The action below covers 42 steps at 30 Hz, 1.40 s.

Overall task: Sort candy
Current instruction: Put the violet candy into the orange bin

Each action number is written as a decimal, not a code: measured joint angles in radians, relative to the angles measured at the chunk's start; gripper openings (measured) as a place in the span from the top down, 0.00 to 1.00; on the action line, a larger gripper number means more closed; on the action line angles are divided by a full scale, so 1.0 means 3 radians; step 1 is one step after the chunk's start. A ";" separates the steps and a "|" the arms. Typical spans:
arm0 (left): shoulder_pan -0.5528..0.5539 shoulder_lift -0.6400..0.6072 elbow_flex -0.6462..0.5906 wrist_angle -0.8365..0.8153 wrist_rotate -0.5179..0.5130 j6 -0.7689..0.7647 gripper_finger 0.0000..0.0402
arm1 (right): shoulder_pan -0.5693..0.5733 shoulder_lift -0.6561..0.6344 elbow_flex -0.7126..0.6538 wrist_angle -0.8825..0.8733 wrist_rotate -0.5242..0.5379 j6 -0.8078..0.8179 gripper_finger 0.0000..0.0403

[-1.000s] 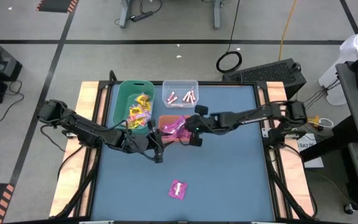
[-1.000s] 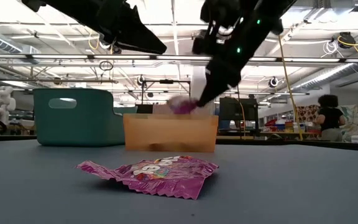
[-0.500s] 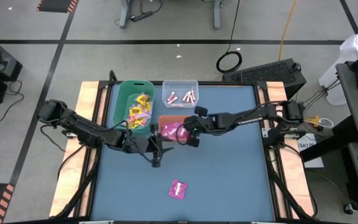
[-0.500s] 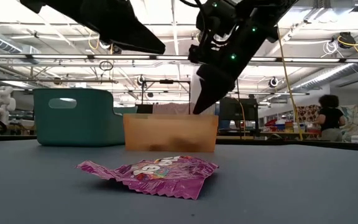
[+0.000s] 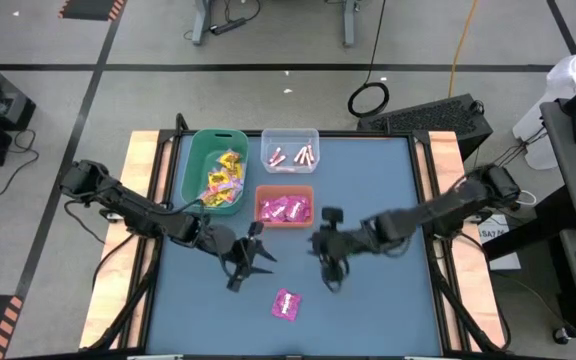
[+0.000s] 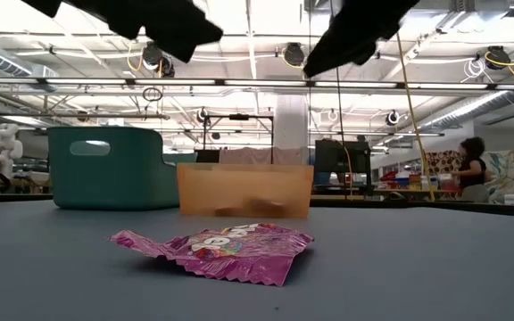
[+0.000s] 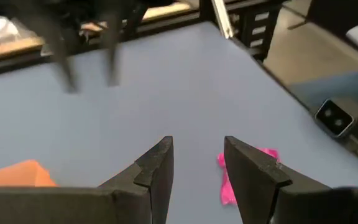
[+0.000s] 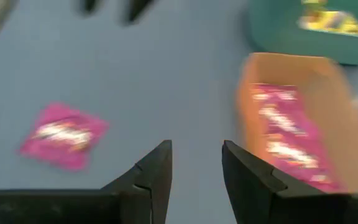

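Note:
One magenta candy packet (image 5: 286, 304) lies flat on the blue table near its front edge, and shows close up in the low view (image 6: 217, 250). The orange bin (image 5: 285, 207) holds magenta packets, the green bin (image 5: 217, 170) yellow ones, and the clear bin (image 5: 290, 150) pale pink-white sticks. My left gripper (image 5: 253, 262) hovers open to the left of and beyond the loose packet (image 7: 247, 174), nothing between its fingers (image 7: 197, 146). My right gripper (image 5: 330, 275) hovers open to the packet's right, also with nothing between its fingers (image 8: 196, 149). Its wrist view shows the packet (image 8: 64, 135) and the orange bin (image 8: 291, 124).
The three bins stand together at the table's far left-centre. Bare blue table (image 5: 388, 300) stretches to the right and along the front edge. Wooden rails (image 5: 143, 200) border both sides. A person (image 6: 473, 169) stands far off in the room behind.
My right gripper let go of a magenta packet over the orange bin, where it now lies, then opened, rose and swung toward the table's near edge. My left gripper has turned and shifted a little toward the near edge, staying open.

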 joint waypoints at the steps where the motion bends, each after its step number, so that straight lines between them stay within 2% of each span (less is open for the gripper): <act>1: -0.0014 0.0000 0.0000 0.0041 -0.0003 -0.0001 0.63 | 0.0102 0.0020 0.0000 0.0007 0.0005 0.0064 0.68; 4: -0.0038 0.0002 0.0000 0.0256 -0.0013 -0.0011 0.63 | 0.0400 0.0131 -0.0029 0.0109 0.0184 0.0274 0.68; 7: -0.0093 0.0088 0.0010 0.0540 0.0059 -0.0236 0.62 | 0.0658 0.0275 -0.0048 0.0194 0.0487 0.0439 0.68; 10: -0.0227 0.0236 0.0004 0.0673 0.0041 -0.0414 0.57 | 0.0862 0.0473 -0.0078 0.0423 0.0767 0.0587 0.68; 12: -0.0334 0.0351 0.0004 0.0657 -0.0130 -0.0443 0.52 | 0.0965 0.0651 -0.0105 0.0636 0.0876 0.0651 0.68; 15: -0.0514 0.0586 0.0004 0.0656 -0.0408 -0.0453 0.43 | 0.1080 0.0936 -0.0120 0.1039 0.0944 0.0670 0.68; 20: -0.0776 0.0977 0.0000 0.0901 -0.0551 -0.0415 0.30 | 0.1171 0.1415 -0.0125 0.1890 0.0964 0.0545 0.68; 23: -0.0862 0.1173 0.0000 0.1058 -0.0568 -0.0416 0.25 | 0.1186 0.1592 -0.0125 0.2294 0.0964 0.0472 0.68; 27: -0.0966 0.1342 0.0000 0.1182 -0.0568 -0.0441 0.25 | 0.1188 0.1733 -0.0125 0.2478 0.0962 0.0538 0.68; 33: -0.1090 0.1598 0.0001 0.1460 -0.0580 -0.0444 0.31 | 0.1206 0.1748 -0.0123 0.2393 0.0880 0.0787 0.68; 36: -0.1125 0.1727 0.0011 0.1699 -0.0782 -0.0444 0.34 | 0.1258 0.1750 -0.0122 0.2405 0.0871 0.0791 0.68; 39: -0.1142 0.1793 0.0019 0.1711 -0.1030 -0.0456 0.36 | 0.1322 0.1750 -0.0122 0.2398 0.0867 0.0796 0.68; 42: -0.1146 0.1826 0.0024 0.1700 -0.1078 -0.0532 0.36 | 0.1379 0.1750 -0.0122 0.2406 0.0878 0.0797 0.68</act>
